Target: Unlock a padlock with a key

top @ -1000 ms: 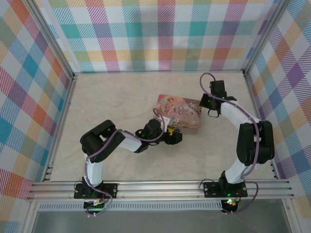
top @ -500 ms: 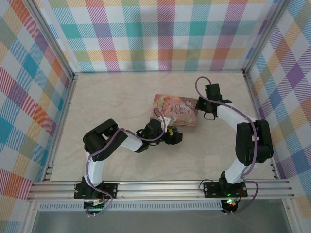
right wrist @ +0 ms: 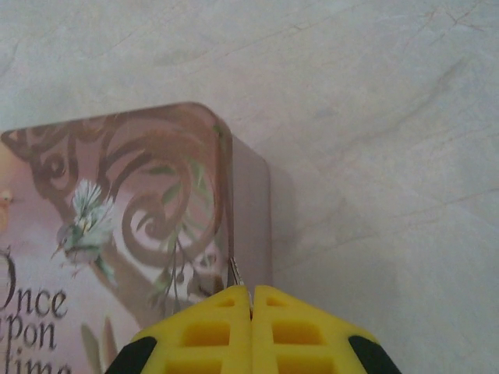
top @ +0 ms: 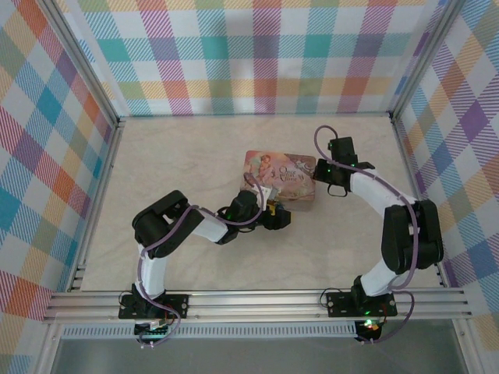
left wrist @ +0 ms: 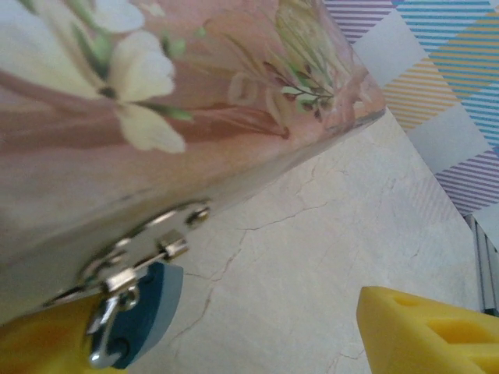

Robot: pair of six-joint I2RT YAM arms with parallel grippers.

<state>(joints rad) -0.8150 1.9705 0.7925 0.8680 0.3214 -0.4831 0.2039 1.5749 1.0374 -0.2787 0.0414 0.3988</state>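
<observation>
Your left gripper [left wrist: 234, 336] stands wide, padlock [left wrist: 148, 308] between jaws. Close on blue body first. Right gripper [right wrist: 251, 294] pinches key [right wrist: 235, 273] - carry it round tin [right wrist: 140, 202], align slowly.

Robotics lab, enclosed test cell. Two robot arms, left arm [top: 168, 224] and right arm [top: 409, 234], bolted side by side to aluminium rail [top: 257, 304] at near edge of desk [top: 179, 148]. Desk top pale, marble-patterned. Metal-framed walls [top: 257, 54] in pastel plaid box it in. Green indicator light [top: 366, 322] glows at right base.
</observation>
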